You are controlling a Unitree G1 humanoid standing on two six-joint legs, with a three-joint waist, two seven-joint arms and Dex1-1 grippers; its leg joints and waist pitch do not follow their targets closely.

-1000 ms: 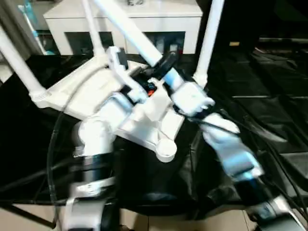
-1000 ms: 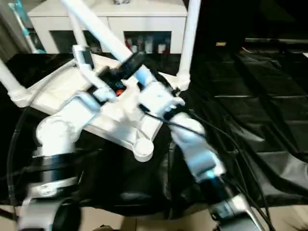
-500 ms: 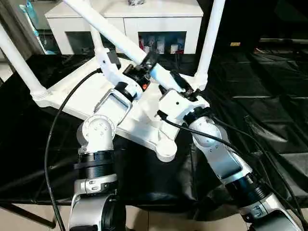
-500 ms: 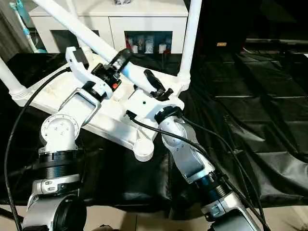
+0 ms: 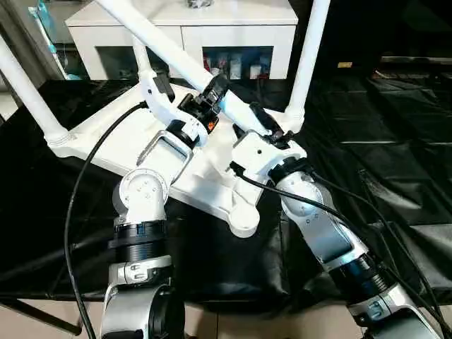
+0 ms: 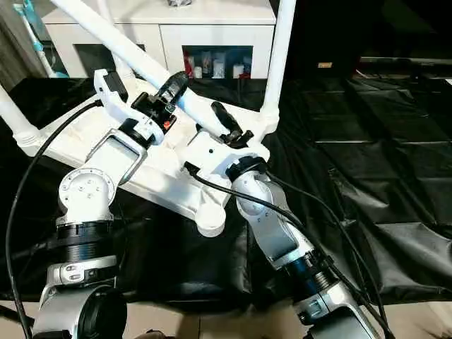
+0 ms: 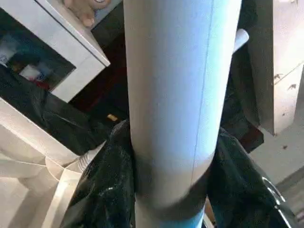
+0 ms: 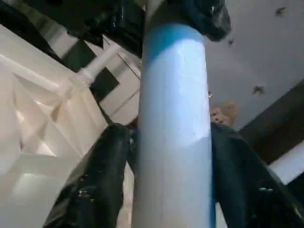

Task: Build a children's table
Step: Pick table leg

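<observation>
The white table top (image 5: 127, 145) is laid underside-up on black sheeting (image 5: 395, 141), with three legs (image 5: 307, 63) seated in corner sockets. A fourth loose leg (image 5: 159, 39) is clasped slantwise above it by the left gripper (image 5: 210, 95) and right gripper (image 5: 263, 121), jaws part-open around it.

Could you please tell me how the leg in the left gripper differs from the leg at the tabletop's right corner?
The slanted leg leans steeply, the left gripper shut on it; the right corner leg stands upright, seated in its socket, untouched. Both are white tapered tubes.
</observation>
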